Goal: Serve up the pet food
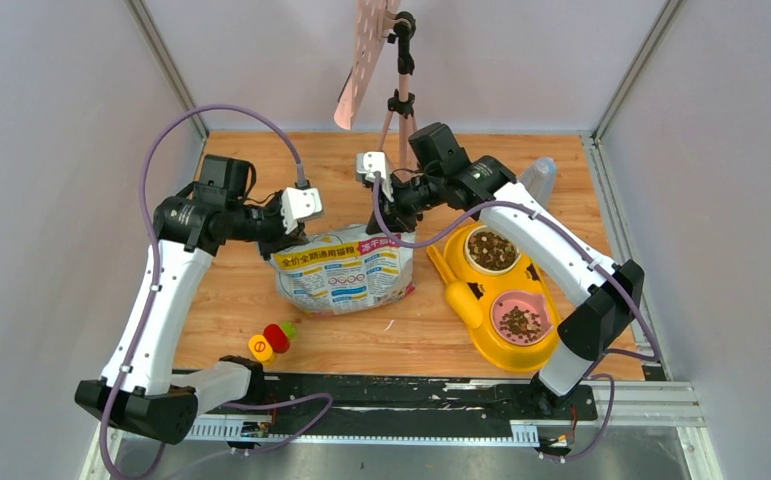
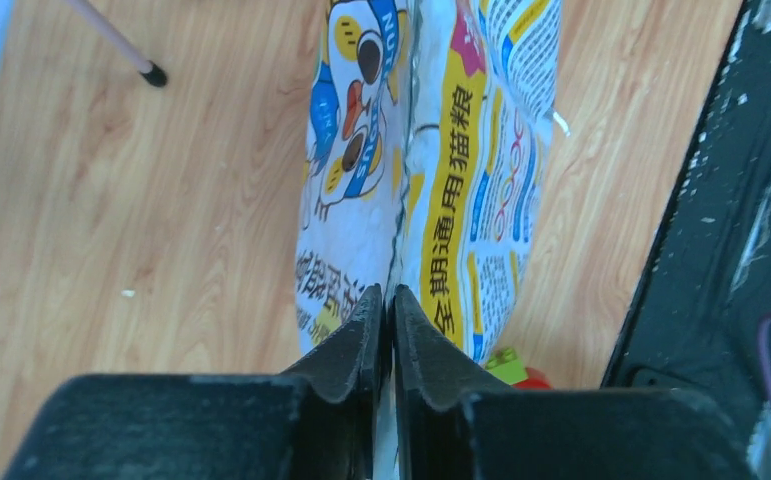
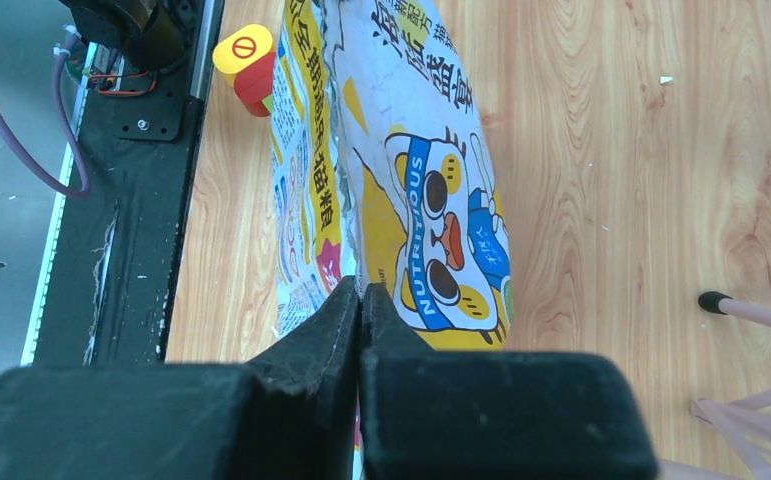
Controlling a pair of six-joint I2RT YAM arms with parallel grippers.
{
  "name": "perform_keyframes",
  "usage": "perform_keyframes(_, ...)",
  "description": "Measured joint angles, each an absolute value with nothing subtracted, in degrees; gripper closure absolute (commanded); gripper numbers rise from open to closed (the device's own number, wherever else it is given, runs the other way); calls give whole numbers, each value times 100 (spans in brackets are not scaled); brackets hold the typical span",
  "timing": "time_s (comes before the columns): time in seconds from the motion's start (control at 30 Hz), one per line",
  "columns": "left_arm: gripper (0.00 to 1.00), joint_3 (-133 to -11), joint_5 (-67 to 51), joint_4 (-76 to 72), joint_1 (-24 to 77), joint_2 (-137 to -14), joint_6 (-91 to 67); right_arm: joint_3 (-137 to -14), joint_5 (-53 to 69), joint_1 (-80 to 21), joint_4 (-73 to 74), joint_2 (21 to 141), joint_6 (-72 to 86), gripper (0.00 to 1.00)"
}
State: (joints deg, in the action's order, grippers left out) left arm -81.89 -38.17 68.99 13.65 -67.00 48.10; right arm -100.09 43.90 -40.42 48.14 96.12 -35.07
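Covering the floor of a pale-walled, metal-framed enclosure, the wood-grain tabletop (image 1: 231, 290) carries a crinkled, glossy printed bag (image 1: 346, 272) standing at frame centre. The left gripper (image 2: 391, 295) is pinched on the bag's upper left edge; the right gripper (image 3: 361, 290) is pressed together on its upper right edge. The pet food (image 1: 492, 246), small dark-brown pellets, lies in a white bowl (image 1: 469, 258) and a pink bowl (image 1: 501, 302) set in a yellow plastic tray (image 1: 476, 338) at right, with a yellow scoop (image 1: 458, 290) just beside. A tripod (image 1: 401, 100) stands behind the bag.
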Motion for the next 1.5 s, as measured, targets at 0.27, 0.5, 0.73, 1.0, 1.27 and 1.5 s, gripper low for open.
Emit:
perform_keyframes(0.27,76,-8346,-3883,7413,1020,-6724,5391,-10009,4392,-4064,4829,9588,-3505,100)
perform_keyframes(0.5,91,-8329,-3605,7756,770,-6635,5728,-10009,4418,-4032,4842,9588,-3500,100)
perform_keyframes(0.73,82,-8322,-3750,7802,587,-6639,5863,-10009,4453,-4036,4803,9588,-3503,100)
perform_keyframes(1.0,96,-8318,-3527,7979,207,-6584,6018,-10007,4425,-4005,4799,9588,-3485,100)
perform_keyframes(1.27,69,-8377,-3433,8152,143,-6637,6204,-10007,4440,-4001,4823,9588,-3448,100)
perform_keyframes(1.5,100,-8385,-3186,8318,-248,-6622,6353,-10005,4438,-3955,4834,9588,-3439,100)
